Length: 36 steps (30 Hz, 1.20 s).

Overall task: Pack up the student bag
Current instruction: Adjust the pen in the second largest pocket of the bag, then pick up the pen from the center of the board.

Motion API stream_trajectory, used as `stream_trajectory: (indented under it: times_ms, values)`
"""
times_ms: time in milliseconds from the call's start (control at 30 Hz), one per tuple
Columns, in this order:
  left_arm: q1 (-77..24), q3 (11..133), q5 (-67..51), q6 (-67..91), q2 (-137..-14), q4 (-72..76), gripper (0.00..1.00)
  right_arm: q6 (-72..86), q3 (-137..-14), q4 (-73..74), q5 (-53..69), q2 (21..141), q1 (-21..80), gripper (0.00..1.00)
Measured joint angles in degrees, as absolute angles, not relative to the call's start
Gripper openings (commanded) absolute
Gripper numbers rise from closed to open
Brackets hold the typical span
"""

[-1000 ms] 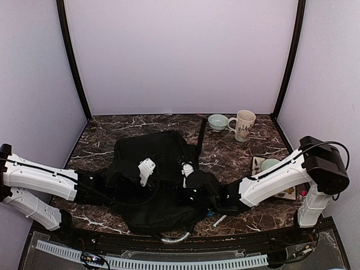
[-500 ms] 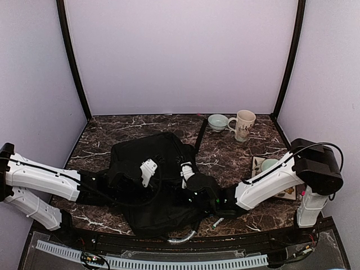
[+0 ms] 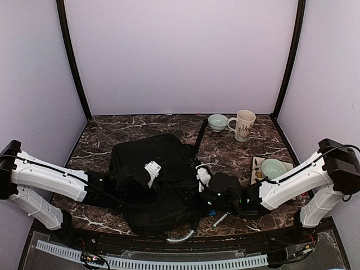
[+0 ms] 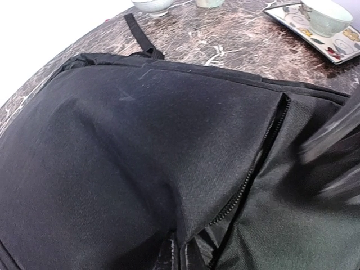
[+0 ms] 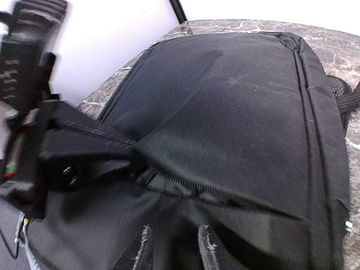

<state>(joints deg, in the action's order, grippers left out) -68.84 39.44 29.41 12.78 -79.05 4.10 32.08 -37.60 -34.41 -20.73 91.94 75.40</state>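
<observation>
Dark marbled tabletop (image 3: pixel 107 135) is carrying the student bag (image 3: pixel 160 160), which is lying flat at its centre. The left gripper (image 5: pixel 130 158) is pinching bag fabric beside the zipper (image 4: pixel 253 169), jaws together on it. At the bag's 4 o'clock, the right gripper (image 5: pixel 175 247) is hovering with fingers apart. A mug (image 3: pixel 243 125) is standing at 1 o'clock.

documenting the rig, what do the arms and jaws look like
Both the left arm and right arm have white shell links, black joints and a thin black cable running alongside. Jaws are dark with whitish scuffs.
</observation>
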Motion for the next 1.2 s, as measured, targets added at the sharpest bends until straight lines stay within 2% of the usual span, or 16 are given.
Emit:
stream_trajectory:
  times_ms: [200, 300, 433, 933, 1200]
  values:
    - [-67.6, 39.1, 30.9, 13.5, -77.1, 1.3, 0.00, 33.2, -36.1, -27.2, -21.8, 83.0, 75.7, 0.39]
    - [-67.1, 38.2, 31.4, 13.6, -74.9, -0.2, 0.00, 34.0, -35.9, -22.6, -23.8, 80.0, 75.7, 0.46]
    - [-66.9, 37.4, 31.7, 13.8, -73.3, -1.7, 0.00, 35.2, -35.9, -15.4, -27.2, 78.5, 75.5, 0.51]
    - [-66.9, 37.4, 31.9, 14.7, -73.1, -3.3, 0.00, 39.4, -42.6, 3.1, -31.4, 85.3, 74.2, 0.51]
    - [-66.9, 37.4, 32.0, 14.7, -73.0, -3.4, 0.00, 45.0, -40.1, 8.1, -30.9, 80.7, 75.0, 0.55]
